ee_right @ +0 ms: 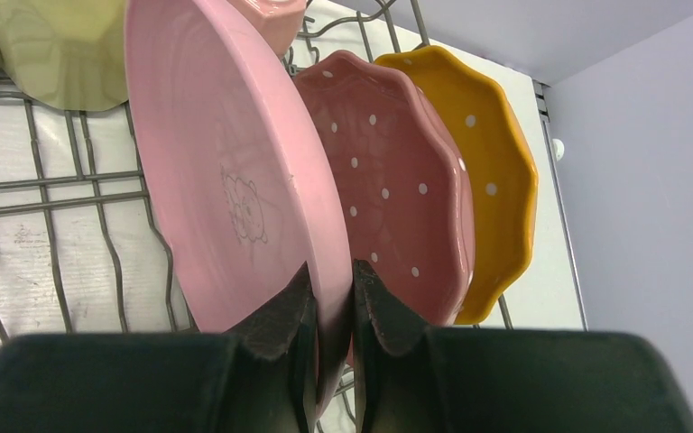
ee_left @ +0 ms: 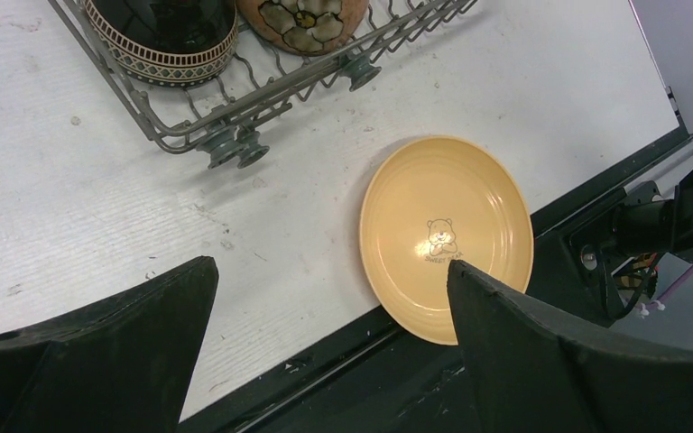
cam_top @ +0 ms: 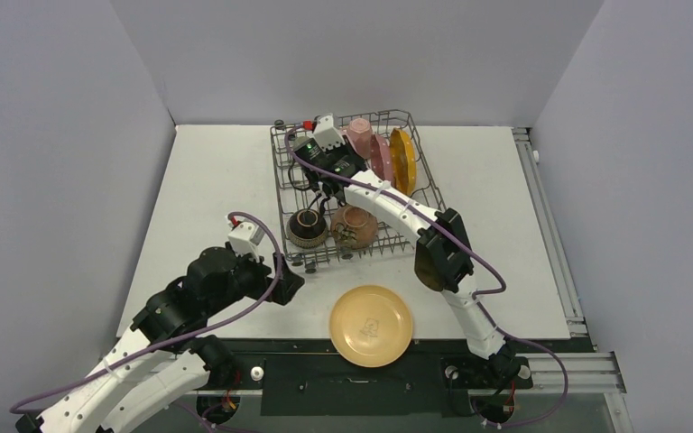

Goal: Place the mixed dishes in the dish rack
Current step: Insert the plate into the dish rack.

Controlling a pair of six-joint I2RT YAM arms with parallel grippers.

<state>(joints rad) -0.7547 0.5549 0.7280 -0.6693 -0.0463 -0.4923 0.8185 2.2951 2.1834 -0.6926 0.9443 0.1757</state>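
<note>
In my right wrist view, my right gripper (ee_right: 334,307) is clenched on the rim of the pink plate (ee_right: 235,180). The plate stands on edge in the dish rack (ee_right: 54,185), with a pink dotted plate (ee_right: 397,198) and the orange plate (ee_right: 496,162) upright just beside it.

In my left wrist view, my left gripper (ee_left: 329,263) is spread wide and grasps nothing. The yellow plate (ee_left: 447,234) lies flat at the table's (ee_left: 99,207) near edge, partly behind one finger. Two bowls (ee_left: 162,36) sit in the rack's near corner.

From above, the pink plate stands in the rack's far half, toward its right side.
</note>
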